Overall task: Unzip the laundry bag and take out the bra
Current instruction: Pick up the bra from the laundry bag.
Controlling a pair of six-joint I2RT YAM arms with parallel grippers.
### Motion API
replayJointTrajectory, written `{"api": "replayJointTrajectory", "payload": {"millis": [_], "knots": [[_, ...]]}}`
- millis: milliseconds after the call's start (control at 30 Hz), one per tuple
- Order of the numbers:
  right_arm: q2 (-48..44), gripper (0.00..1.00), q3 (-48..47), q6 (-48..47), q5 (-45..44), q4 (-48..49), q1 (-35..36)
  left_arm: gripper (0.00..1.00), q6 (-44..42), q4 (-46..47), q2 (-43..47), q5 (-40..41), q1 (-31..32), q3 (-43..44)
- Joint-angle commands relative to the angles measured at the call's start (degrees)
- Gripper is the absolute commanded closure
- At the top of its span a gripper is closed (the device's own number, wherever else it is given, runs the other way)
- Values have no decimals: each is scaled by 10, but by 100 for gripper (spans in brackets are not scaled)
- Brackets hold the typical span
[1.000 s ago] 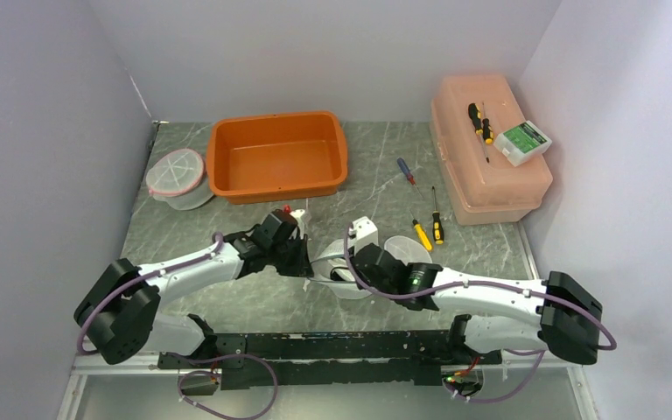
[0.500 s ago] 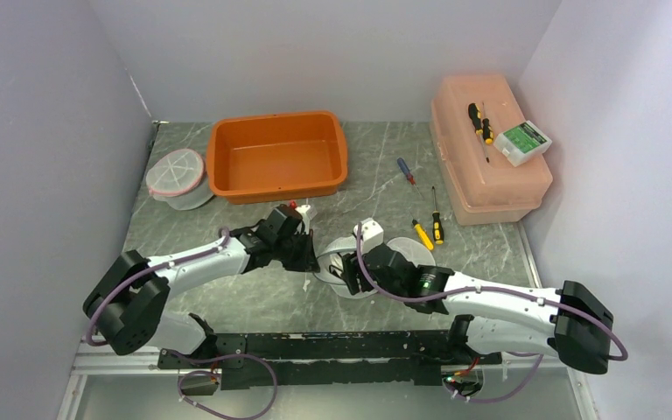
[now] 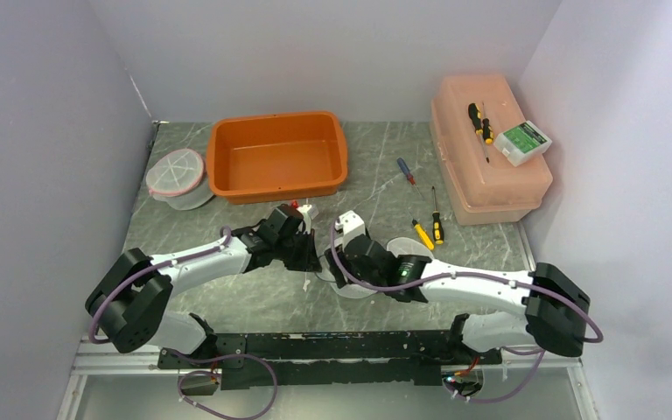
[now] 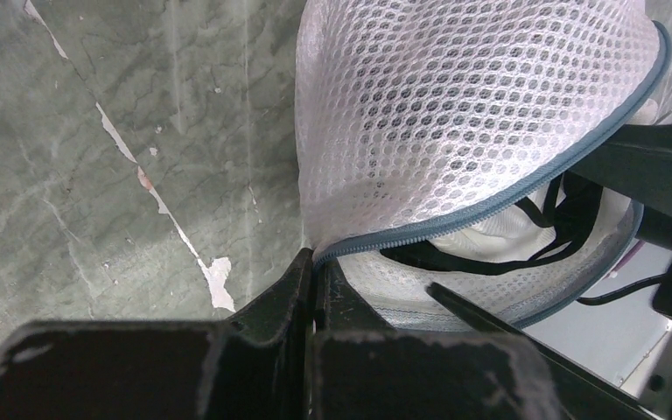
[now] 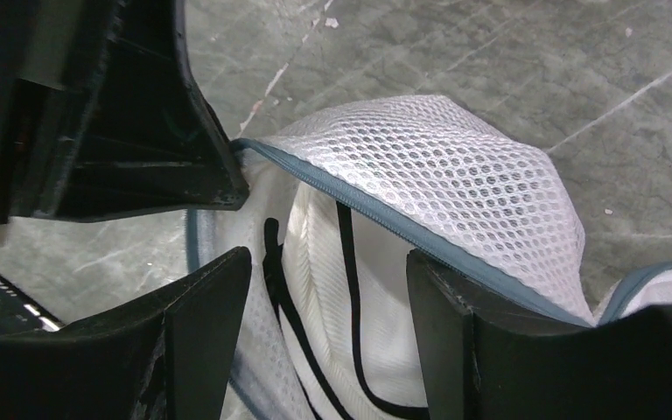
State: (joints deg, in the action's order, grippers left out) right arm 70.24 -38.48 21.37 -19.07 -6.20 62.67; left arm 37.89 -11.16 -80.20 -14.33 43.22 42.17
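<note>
We find the left gripper [image 4: 313, 273] pinching the zipper edge of the laundry bag [image 4: 455, 105]. The right gripper [image 5: 328, 267] stands open above the bra [image 5: 376, 350].

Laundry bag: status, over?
Left gripper shut on laundry bag at its zipper edge. Right gripper open, jaws astride the unzipped mouth. Bra inside, partly under the mesh, not yet out.

left gripper [image 4: 313, 278] bottom centre, jaws pinched on the grey zip edge of the mesh laundry bag [image 4: 455, 105]; bag gapes, white black-strapped bra [image 4: 509, 234] inside; marbled desk [image 4: 96, 175] left.
</note>
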Motion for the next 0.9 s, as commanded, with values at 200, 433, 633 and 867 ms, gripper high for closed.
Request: {"api": "replayJointTrajectory", "payload": {"millis": [200,433,633,867], "knots": [[74,35,-36,-8,-23,-9,6,98,-8,17,9,-13,4,22],[51,69,-15,3,-46,-4,7,97,-9,13,10,-13,5,24],[-20,96,6,-1,-17,5,7,97,-11,6,14,-6,6,25],[-115,100,33,-35,134,17,-13,97,3,-13,16,20,5,50]]}}
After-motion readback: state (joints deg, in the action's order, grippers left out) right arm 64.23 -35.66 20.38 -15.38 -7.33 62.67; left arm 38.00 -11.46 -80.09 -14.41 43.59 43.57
